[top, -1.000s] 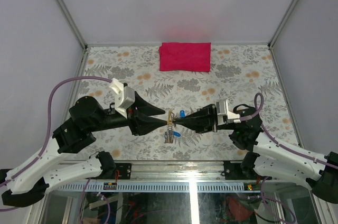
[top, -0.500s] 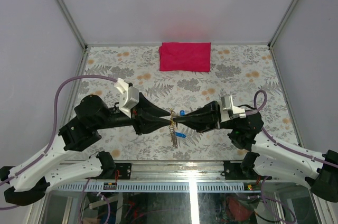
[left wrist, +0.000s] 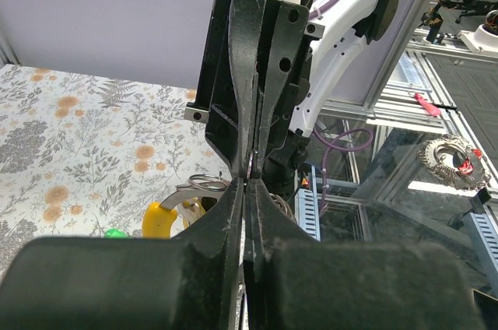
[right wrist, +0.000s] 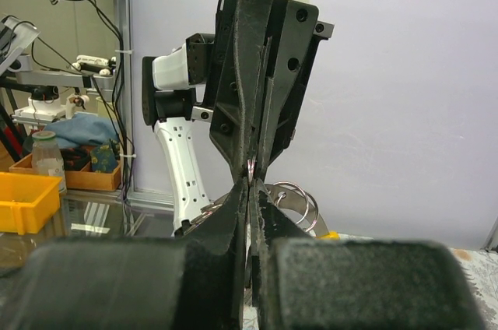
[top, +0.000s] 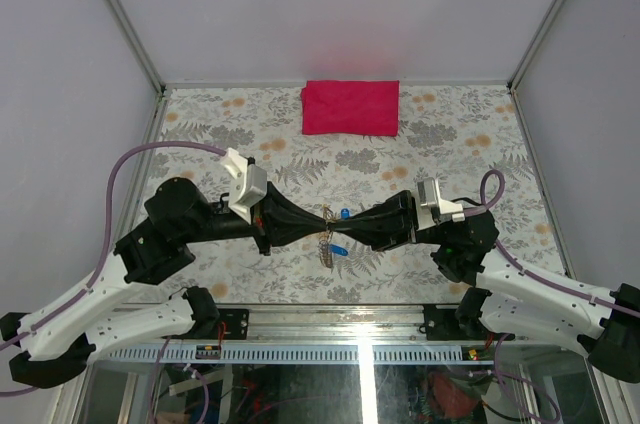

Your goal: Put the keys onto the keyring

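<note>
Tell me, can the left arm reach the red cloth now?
Likely not: nothing blocks the red cloth, but the left end effector is shut on the keyring, tip to tip with the right end effector.

"What colours are the arms?"

"The left arm (top: 95, 299) and the right arm (top: 545, 294) both have white shells on the lower links and black housings nearer the wrist."

"Any cables?"

"A purple cable (top: 118, 169) runs along the left one and a second purple cable (top: 489, 187) along the right."

"And the claws?"

"The left claw (top: 320, 221) and the right claw (top: 333, 224) are matte black with long tapered fingers. Round screw holes (left wrist: 285, 61) dot the body, and each wrist carries a white block (top: 245, 184)."
</note>
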You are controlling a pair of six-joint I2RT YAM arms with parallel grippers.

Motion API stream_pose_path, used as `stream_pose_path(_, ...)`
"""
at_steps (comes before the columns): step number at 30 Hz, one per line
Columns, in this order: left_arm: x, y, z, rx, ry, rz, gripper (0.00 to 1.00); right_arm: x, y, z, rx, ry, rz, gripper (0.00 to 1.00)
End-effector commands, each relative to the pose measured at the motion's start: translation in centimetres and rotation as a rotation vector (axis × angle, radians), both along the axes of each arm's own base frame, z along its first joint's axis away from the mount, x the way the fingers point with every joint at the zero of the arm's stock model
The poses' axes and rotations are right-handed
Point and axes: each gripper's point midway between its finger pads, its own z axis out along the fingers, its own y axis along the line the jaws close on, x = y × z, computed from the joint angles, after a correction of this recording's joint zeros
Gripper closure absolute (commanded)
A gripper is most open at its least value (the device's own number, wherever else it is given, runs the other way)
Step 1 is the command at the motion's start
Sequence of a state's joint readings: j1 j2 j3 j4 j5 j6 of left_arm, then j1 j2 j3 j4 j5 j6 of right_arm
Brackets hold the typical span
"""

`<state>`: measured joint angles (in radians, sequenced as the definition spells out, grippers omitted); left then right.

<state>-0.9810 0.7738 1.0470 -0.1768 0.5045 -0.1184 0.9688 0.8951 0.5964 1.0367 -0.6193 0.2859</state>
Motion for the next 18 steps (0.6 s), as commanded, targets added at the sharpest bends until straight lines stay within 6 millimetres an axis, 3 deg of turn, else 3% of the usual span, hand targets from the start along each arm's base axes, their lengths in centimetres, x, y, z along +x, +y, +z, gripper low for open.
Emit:
stream_pose_path(1,-0.5,-0.2,2.0,-0.058,-0.041,-0.032,1.00,-0.5,-0.7,2.4,0.066,-0.047,-0.009,1.00)
stream_pose_path(6,-0.8,-0.2,1.9,-0.036,-0.030,-0.048,1.00,-0.2,-0.8,1.9,0.025,-0.055,-0.042,0.95)
stream_pose_path(15,-0.7,-0.4,0.7,0.062,-0.025,-0.060,1.00,-0.2,-1.4,0.7,-0.091,-0.091,-0.089,0.72)
stream_pose_path(18,-0.6,-0.2,0.4,0.099,-0.036,-0.060,1.00,-0.2,-1.7,0.3,-0.132,-0.104,-0.105,0.68)
